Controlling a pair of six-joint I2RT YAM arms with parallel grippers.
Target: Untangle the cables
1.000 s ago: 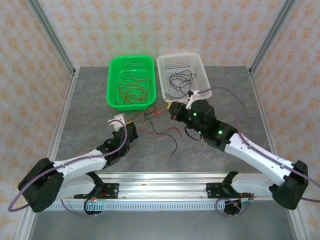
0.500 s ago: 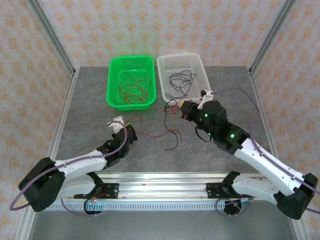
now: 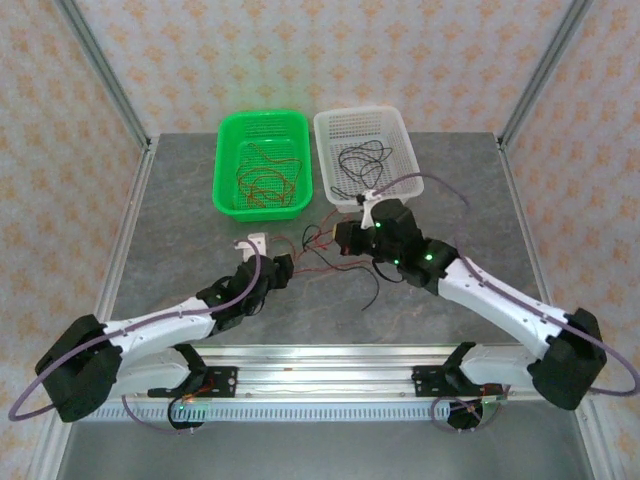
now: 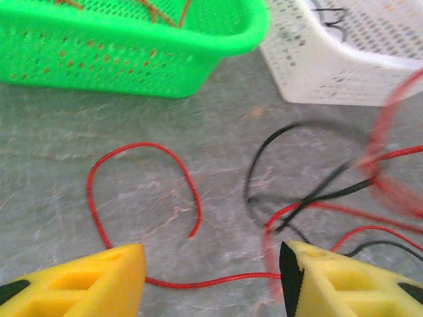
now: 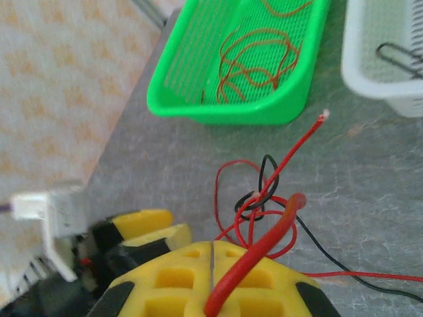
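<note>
overhead and wrist views of a grey table [image 3: 170, 240] with two baskets at its far side. the tangled cables [image 3: 318, 242], red and black, lie on the table just in front of the gap between the green basket [image 3: 224, 175] and the white basket [image 3: 405, 140], between the two arms.

the right gripper [image 3: 343, 238] is at the right edge of the tangle. in its wrist view [image 5: 212, 247] the yellow fingers [image 5: 172, 264] are pressed together with no gap, and a red cable [image 5: 261, 246] is pinched in the seam and rises out of it. just beyond, a black cable [image 5: 269, 173] loops through red strands in a small knot [image 5: 254, 201].

the left gripper [image 3: 283, 266] sits at the left edge of the tangle. in its wrist view [image 4: 210, 271] its two fingers stand well apart and grip nothing. a red strand [image 4: 142, 144] forms an open loop on the table in front of them and runs across the gap between them. a black strand [image 4: 277, 132] curves to the right of the loop; the wires at the right edge of that view are blurred.

loose red cables [image 3: 262, 182] lie inside the green basket, and loose black cables [image 3: 360, 160] lie inside the white basket.
</note>
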